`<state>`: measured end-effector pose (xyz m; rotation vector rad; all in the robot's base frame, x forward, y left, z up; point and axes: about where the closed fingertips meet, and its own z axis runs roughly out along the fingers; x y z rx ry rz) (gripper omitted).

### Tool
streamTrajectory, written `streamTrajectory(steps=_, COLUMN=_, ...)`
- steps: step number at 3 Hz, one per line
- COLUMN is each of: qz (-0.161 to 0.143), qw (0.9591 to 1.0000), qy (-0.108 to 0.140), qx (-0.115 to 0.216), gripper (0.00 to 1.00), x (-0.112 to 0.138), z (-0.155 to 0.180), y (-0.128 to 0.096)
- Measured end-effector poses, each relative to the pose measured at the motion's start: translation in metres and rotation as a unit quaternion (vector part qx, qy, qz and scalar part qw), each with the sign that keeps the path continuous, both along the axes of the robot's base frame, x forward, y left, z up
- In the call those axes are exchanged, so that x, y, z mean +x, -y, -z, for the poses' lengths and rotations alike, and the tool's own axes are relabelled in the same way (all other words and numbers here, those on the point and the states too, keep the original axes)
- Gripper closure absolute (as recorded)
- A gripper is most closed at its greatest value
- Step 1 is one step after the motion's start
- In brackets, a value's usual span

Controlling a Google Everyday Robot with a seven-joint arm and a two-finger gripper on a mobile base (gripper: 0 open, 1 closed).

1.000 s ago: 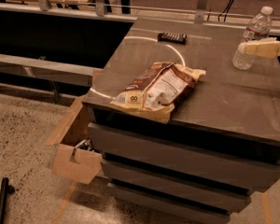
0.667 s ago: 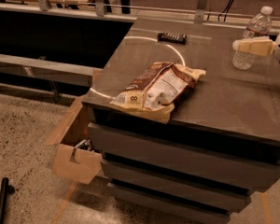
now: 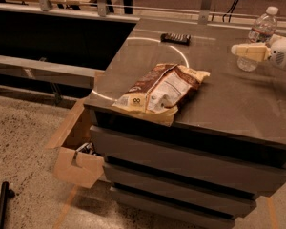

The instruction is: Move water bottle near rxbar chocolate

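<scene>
Gripper (image 3: 250,52): seen at the right edge, across the lower water bottle (image 3: 262,28); its grip cannot be told.
Table (image 3: 229,104): all items are carried on it.
Snack bag (image 3: 162,88): laid at the front edge.
Rxbar chocolate (image 3: 176,38): laid far back, well apart from the bottle.
Change: the gripper is shifted slightly left; the bottle is unmoved, so the carry is judged not yet begun.

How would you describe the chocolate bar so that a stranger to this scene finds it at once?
On the dark counter with drawers, the rxbar chocolate lies flat near the far edge, beyond the large snack bag. The water bottle stands far to its right, with the gripper in front of it. Unlike bag and bottle, the bar is small, flat and nearly black.
</scene>
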<state>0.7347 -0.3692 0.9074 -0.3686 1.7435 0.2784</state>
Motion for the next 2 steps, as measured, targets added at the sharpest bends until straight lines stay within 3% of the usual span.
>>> streamTrajectory(steps=1, qz=-0.005, qw=0.9999, qy=-0.008, qx=0.007, gripper=0.49, x=0.008, z=0.0066, y=-0.0053)
streamTrajectory(steps=2, qz=-0.008, qw=0.9999, qy=-0.008, qx=0.007, gripper=0.72, x=0.0118, z=0.0051, y=-0.0076)
